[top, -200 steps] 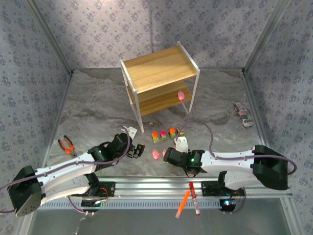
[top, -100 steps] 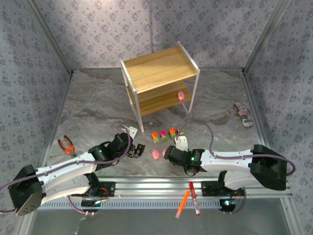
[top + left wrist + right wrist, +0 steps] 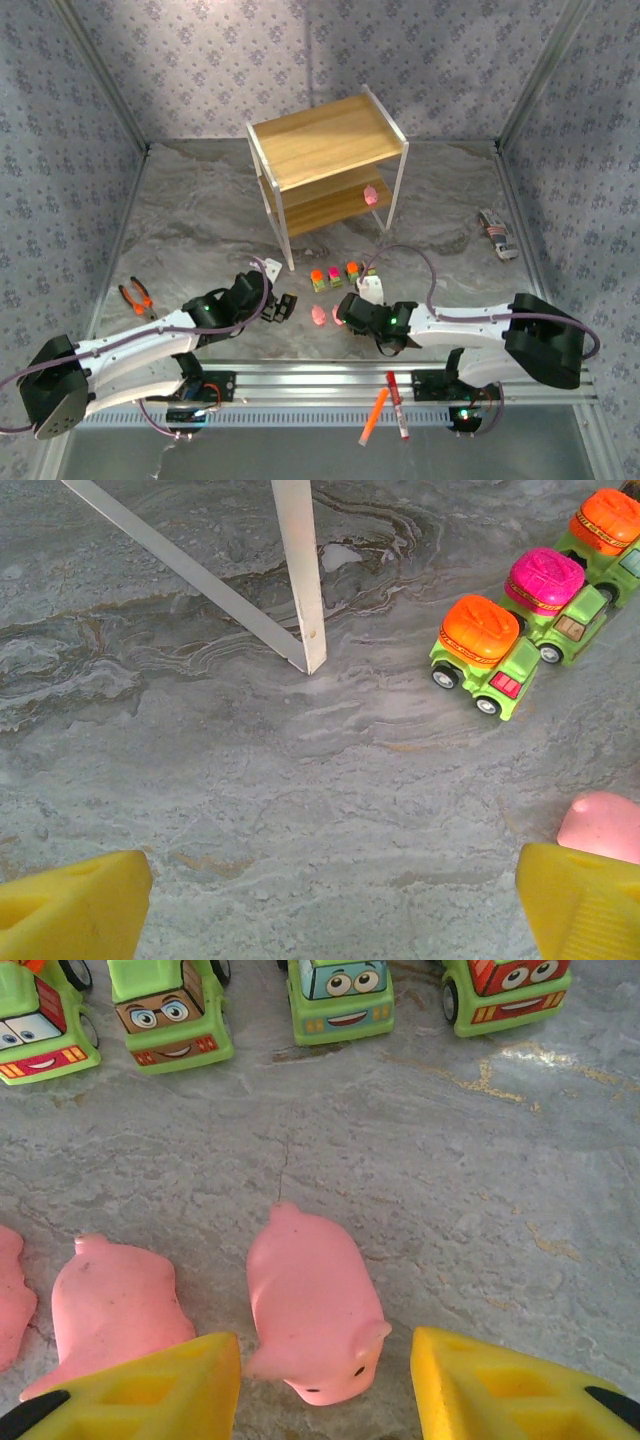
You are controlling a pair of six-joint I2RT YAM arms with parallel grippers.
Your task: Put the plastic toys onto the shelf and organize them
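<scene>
Right pincer (image 3: pixel 320 1390) is hanging low with its yellow fingers apart, straddling a small pink plastic pig-like toy (image 3: pixel 310 1310) on the grey marbled worktop (image 3: pixel 520 1160), apparently lining up a grab; a row of yellow-green plastic toy trucks (image 3: pixel 165 1010) is waiting just beyond; left pincer (image 3: pixel 325 910), likewise spread and holding nothing, is hovering near the two-tier wooden shelf with a thin white frame (image 3: pixel 330 140), whose lower board is carrying another pink pig figure (image 3: pixel 371 194).

Small plastic pig figures (image 3: pixel 310 1320) are showing plain pink. Lime-green plastic toy trucks (image 3: pixel 482 658) are wearing orange and magenta tops and painted cartoon faces. The grey stone-look tabletop (image 3: pixel 300 810) is displaying pale marbled swirls. The two-tier wooden shelf (image 3: pixel 325 145) is showing light grain inside a white frame.
</scene>
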